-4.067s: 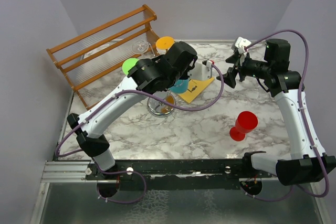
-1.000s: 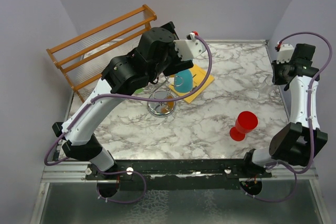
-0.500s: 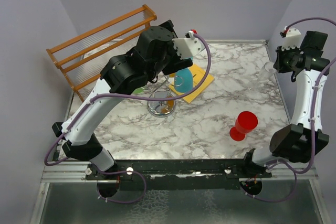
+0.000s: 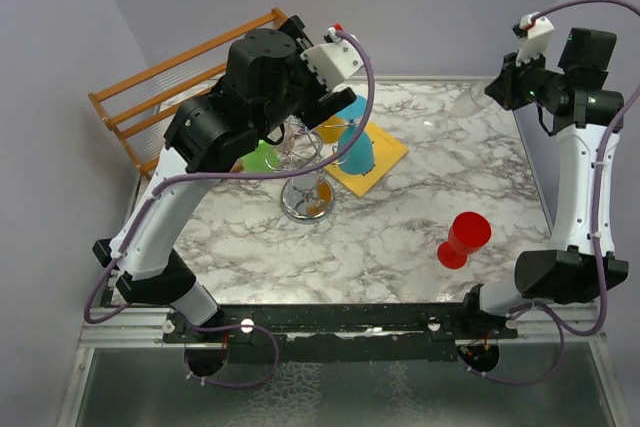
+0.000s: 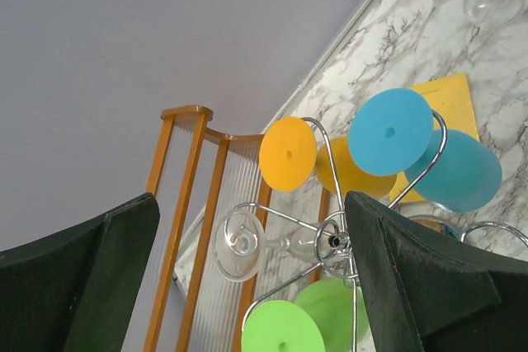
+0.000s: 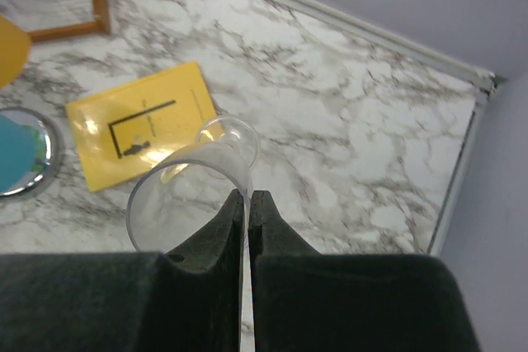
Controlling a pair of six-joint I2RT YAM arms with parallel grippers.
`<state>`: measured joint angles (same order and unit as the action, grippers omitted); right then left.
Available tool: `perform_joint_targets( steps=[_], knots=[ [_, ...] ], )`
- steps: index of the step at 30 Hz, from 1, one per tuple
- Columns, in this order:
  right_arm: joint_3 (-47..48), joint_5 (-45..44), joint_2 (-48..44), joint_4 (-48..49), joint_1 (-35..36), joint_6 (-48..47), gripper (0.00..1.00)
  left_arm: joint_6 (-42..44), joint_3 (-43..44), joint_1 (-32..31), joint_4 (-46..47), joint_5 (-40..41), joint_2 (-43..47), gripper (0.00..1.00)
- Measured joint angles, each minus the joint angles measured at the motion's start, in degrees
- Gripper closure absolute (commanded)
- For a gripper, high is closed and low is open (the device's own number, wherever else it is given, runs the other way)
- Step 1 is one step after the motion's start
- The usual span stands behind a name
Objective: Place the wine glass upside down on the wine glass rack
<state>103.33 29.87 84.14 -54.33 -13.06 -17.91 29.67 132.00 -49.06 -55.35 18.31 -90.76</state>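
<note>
Well — the right gripper (image 6: 247, 204) is clamped on the clear wine glass (image 6: 194, 175), mid-carry and well apart from the wine glass rack (image 5: 334, 241) — next, I'd say, bring it over, bowl down

The left arm (image 4: 250, 97) is looming over the left side of the wine glass rack (image 5: 334, 242), narrowing the way in from above. An orange glass (image 5: 288, 154), a blue glass (image 5: 390, 131), a green glass (image 5: 283, 331) and a clear glass (image 5: 239, 245) are crowding its loops. The wooden shelf (image 4: 180, 87) is walling off the far left. Rightward the bench (image 4: 400, 247) is lying open, with only a red cup (image 4: 463, 240) and a flat yellow card (image 4: 380, 155) sitting there.
</note>
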Motion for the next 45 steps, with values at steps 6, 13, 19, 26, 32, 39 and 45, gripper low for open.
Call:
perform_joint_targets(
  steps=[6, 13, 19, 26, 32, 39, 45],
  knots=[
    [7.61, 0.46, 2.19, 1.86, 7.93, 2.82, 0.99, -4.9, 1.38, 4.98, 0.07, -6.05, -0.11, 0.02],
    [13.0, 0.92, 4.22, 7.87, 12.0, 6.62, 0.99, -10.56, 0.59, 11.26, 1.84, -12.63, -0.11, 0.02],
    [14.62, 2.54, 5.01, 14.14, 14.49, 10.8, 0.99, -14.91, -2.82, 15.5, 4.83, -17.09, 0.0, 0.03],
    [15.45, 5.86, 5.09, 22.38, 16.68, 17.27, 0.99, -19.65, -10.54, 16.44, 12.0, -20.09, 2.47, 0.03],
    [13.94, 7.58, 3.32, 28.74, 17.03, 23.47, 0.99, -24.5, -13.55, 17.11, 17.75, -22.01, 4.42, 0.08],
    [11.08, 9.84, -0.83, 32.7, 17.03, 28.94, 0.99, -34.47, -16.85, 20.98, 24.41, -27.87, 6.27, 0.13],
    [7.93, 12.31, -4.59, 35.19, 17.03, 32.61, 0.99, -44.44, -19.98, 23.58, 29.73, -34.95, 6.45, 0.21]
  ],
)
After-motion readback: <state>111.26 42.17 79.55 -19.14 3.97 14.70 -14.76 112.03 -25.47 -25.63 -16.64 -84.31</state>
